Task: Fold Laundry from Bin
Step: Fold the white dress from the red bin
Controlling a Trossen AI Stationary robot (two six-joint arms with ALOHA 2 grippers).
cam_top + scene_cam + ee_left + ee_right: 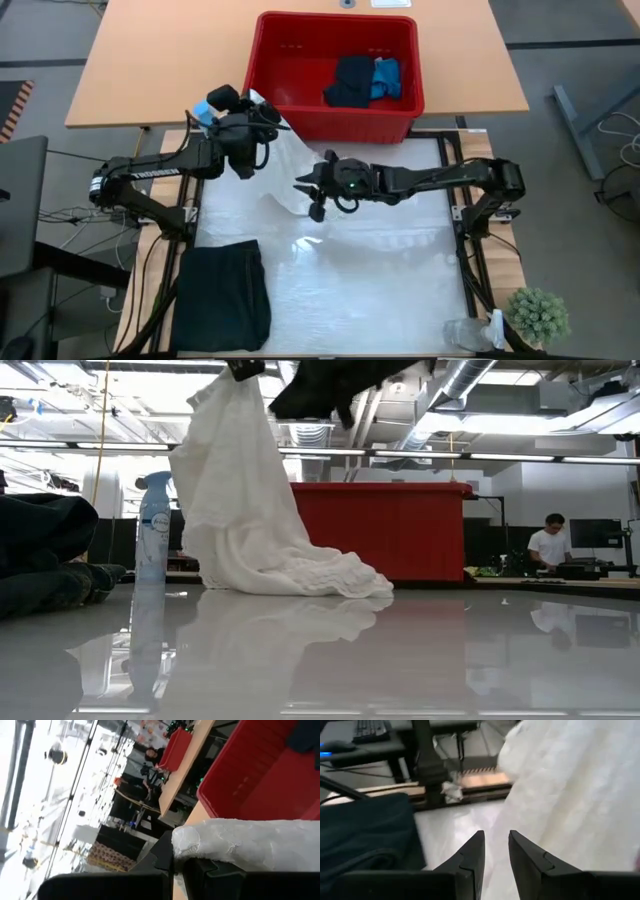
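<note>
Lifted above the white glossy table top (380, 290): a white crinkled cloth garment (240, 510), pinched at its top edge in the clenched fingers of the left gripper (262, 128), hanging down in a long drape with its lower hem pooled on the table just in front of the red rectangular plastic bin (300, 70). Seen from the left wrist: white fabric bunched right against the dark fingers (210, 870), red tub wall close behind.

Close beside the hanging cloth, on its table-centre side: the right gripper (308, 188), fingers (470, 857) a little apart, grasping nothing, white fabric just ahead of the tips.

Around the work: a folded black garment (220, 295) lying flat at the near left corner of the table, well apart from the white one; a pale blue spray bottle (153, 525) standing upright between them in the low view; a small green potted plant (538, 315) and a clear crumpled plastic piece (470, 333) at the near right corner. Far off in the room, a person in a white top (549, 545).

Inside the bin: a dark crumpled garment (352, 80) with a small bright blue cloth (388, 78) touching it, both toward the right end; rest of the floor bare red.
</note>
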